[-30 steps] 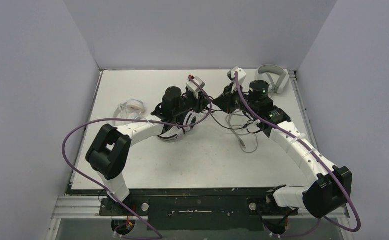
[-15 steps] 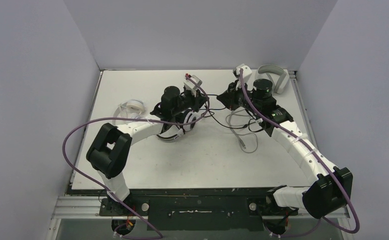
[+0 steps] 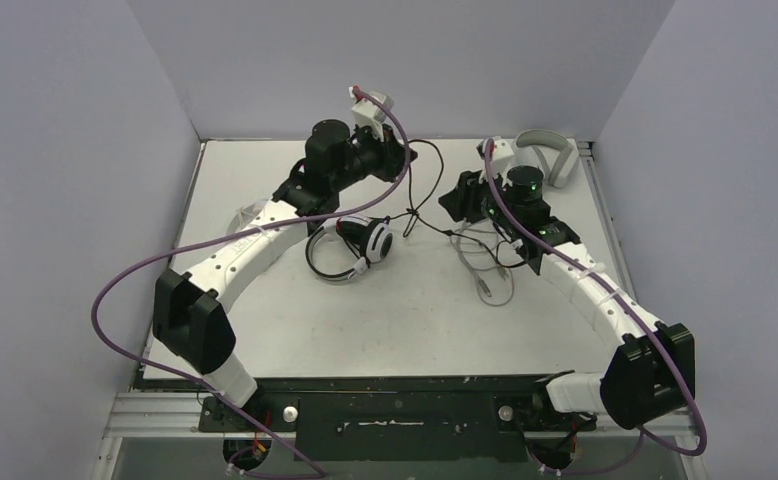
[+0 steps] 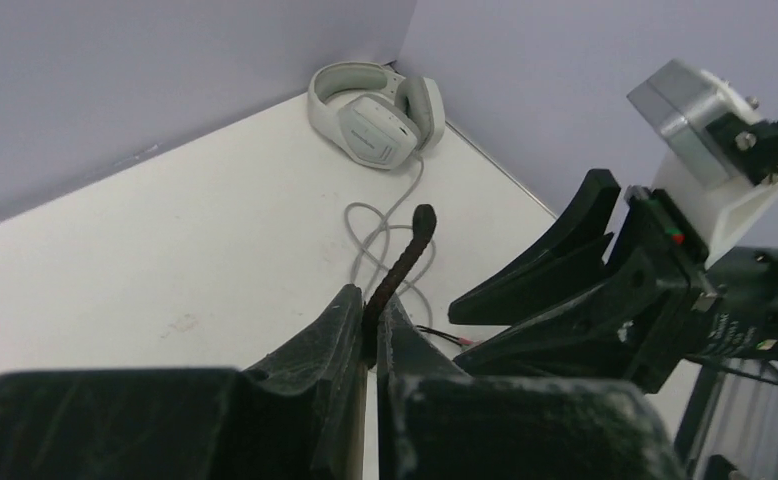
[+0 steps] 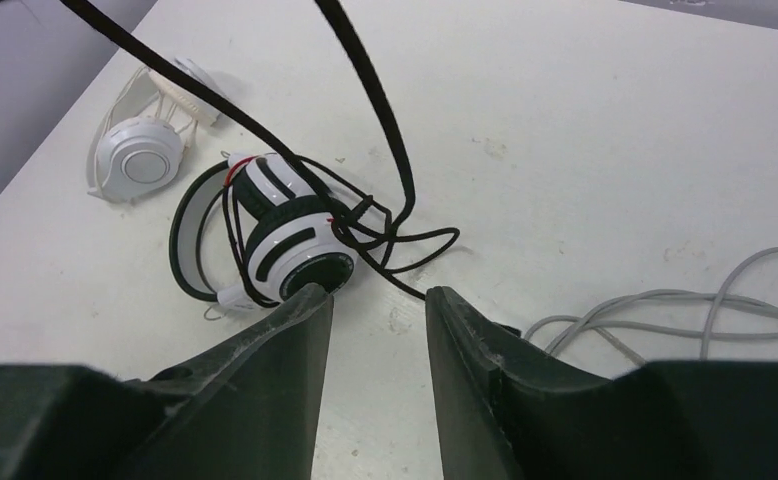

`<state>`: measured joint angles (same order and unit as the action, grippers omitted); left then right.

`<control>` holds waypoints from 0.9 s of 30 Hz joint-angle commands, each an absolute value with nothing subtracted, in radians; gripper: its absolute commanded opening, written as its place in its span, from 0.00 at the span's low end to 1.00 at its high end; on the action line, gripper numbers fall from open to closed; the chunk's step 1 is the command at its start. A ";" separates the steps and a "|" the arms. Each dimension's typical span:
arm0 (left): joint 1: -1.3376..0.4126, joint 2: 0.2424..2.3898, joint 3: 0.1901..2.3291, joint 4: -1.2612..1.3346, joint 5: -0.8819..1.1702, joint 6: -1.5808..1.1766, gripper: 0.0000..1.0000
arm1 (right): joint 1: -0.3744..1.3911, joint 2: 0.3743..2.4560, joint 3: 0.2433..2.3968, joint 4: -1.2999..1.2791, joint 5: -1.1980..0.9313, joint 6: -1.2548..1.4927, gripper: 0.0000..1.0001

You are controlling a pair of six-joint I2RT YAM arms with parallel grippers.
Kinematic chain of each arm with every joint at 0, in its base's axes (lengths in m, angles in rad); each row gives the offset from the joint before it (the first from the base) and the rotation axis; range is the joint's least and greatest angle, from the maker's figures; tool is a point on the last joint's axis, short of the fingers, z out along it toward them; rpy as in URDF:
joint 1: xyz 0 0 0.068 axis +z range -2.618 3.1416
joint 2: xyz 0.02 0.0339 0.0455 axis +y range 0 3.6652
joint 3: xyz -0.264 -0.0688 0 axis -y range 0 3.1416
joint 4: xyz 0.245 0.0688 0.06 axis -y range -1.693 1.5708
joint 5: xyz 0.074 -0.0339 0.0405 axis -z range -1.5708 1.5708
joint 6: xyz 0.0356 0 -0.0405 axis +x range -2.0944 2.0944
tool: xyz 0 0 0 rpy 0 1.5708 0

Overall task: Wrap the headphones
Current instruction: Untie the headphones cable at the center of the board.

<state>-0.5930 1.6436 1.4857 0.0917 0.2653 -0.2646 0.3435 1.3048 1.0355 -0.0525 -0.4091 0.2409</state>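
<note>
Black-and-white headset point(image 3: 373, 241) lies on its side near the middle of the worktop point(image 3: 415, 320). Its black cable point(image 5: 390, 140) makes a few loose turns round the earcups. It then climbs away from the headset, up and toward the back wall.

Left hand point(image 4: 370, 312): raised above and behind the headset, fingers pressed together. It pinches the black cable partway along, and a bend of it pokes out past the fingertips.

Right hand point(image 5: 377, 298): raised well above the worktop, right of the headset, fingers spread, nothing between them. Cable strands hang ahead of it, apparently not touching.

Step in hand, by my reading: winding the cable onto the headset, partway done. The next move calls for the right hand to come over and grasp the cable by the left hand.

Small white pair point(image 5: 145, 165) sits left of the headset. From above, the left arm point(image 3: 255, 245) covers most of it, so its cable is hard to judge. Grey over-ear pair point(image 4: 375, 110) is well right of and behind the headset, its grey cable point(image 5: 685, 300) loose.
</note>
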 commanded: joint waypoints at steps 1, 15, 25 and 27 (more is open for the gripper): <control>-0.599 1.649 1.583 -0.139 0.231 -0.409 0.00 | 0.360 1.263 0.996 0.097 -0.451 0.236 0.43; -0.598 1.637 1.581 -0.153 0.309 -0.573 0.00 | 0.542 1.340 0.983 0.211 -0.355 0.115 0.51; -0.589 1.604 1.543 -0.118 0.340 -0.626 0.00 | 0.549 1.471 0.962 0.311 -0.276 0.127 0.54; -0.586 1.605 1.546 -0.118 0.341 -0.630 0.00 | 0.549 1.497 0.962 0.316 -0.267 0.129 0.52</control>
